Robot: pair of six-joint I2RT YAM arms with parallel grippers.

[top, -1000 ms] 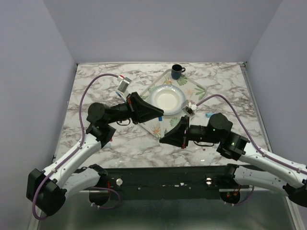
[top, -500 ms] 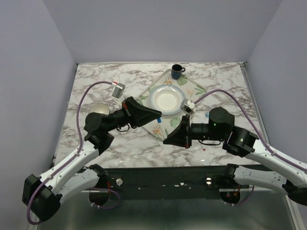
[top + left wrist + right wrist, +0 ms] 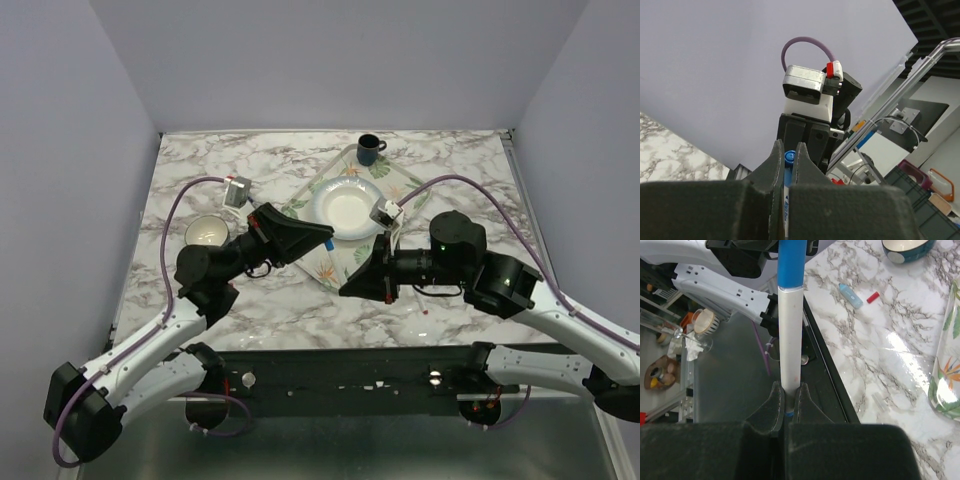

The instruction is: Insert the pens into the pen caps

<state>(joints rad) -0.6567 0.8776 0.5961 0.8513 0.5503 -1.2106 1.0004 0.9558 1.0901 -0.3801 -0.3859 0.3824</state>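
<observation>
Two grippers face each other, joined by one pen. R gripper (image 3: 788, 390) is clenched on the white pen (image 3: 790, 340). The barrel sticks straight out past its fingertips, w/ a bit of blue showing btwn the pads at the base. Blue cap (image 3: 792, 262) sits on the pen's far end, in line w/ the barrel, its rim meeting the white. L gripper (image 3: 787, 150) is clamped on that cap, whose round blue end shows btwn its fingertips. Past the R jaws, right of the barrel, a red cap (image 3: 873, 297) & a light-blue piece (image 3: 850, 295) lie loose on the marble, near each other but apart. Bowl (image 3: 907, 247) sits farther out; tray (image 3: 951, 365) edge shows at far right.
</observation>
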